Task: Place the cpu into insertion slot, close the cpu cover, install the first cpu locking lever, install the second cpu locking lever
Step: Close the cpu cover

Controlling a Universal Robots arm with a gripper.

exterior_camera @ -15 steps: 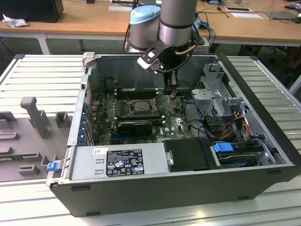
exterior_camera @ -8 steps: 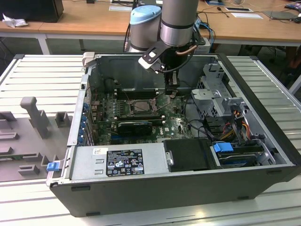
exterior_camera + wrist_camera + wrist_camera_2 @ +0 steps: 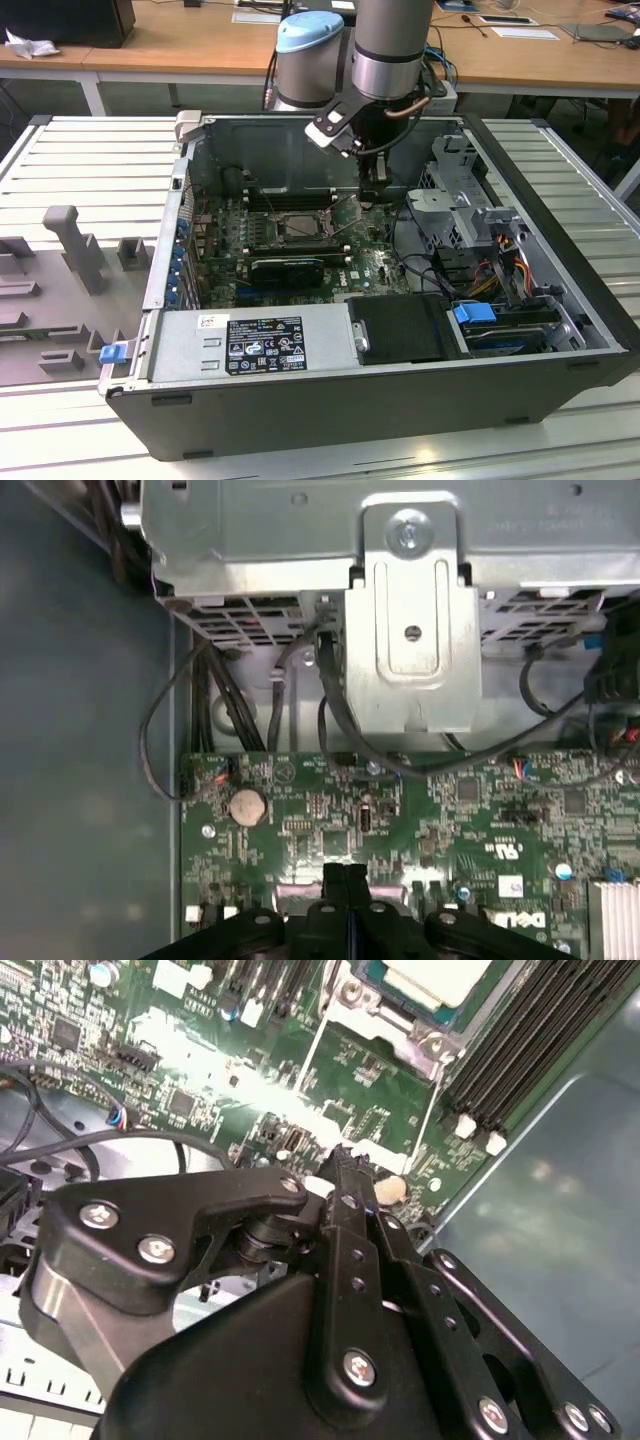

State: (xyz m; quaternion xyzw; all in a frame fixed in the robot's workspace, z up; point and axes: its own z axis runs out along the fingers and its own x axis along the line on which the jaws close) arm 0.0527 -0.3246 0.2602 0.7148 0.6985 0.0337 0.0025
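Closed fingers [image 3: 336, 882] over mobo [image 3: 420, 820]; drive cage [image 3: 410, 630], cables [image 3: 225, 710] close.

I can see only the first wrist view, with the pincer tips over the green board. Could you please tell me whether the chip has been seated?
Observer: Yes. In the second wrist view the chip lies seated, with the silvery cover framing it.
Operator: Thank you. Where is the pincer relative to the socket?
Observer: In the exterior view the pincer hangs beside the socket, towards the exterior view's right, not over it.
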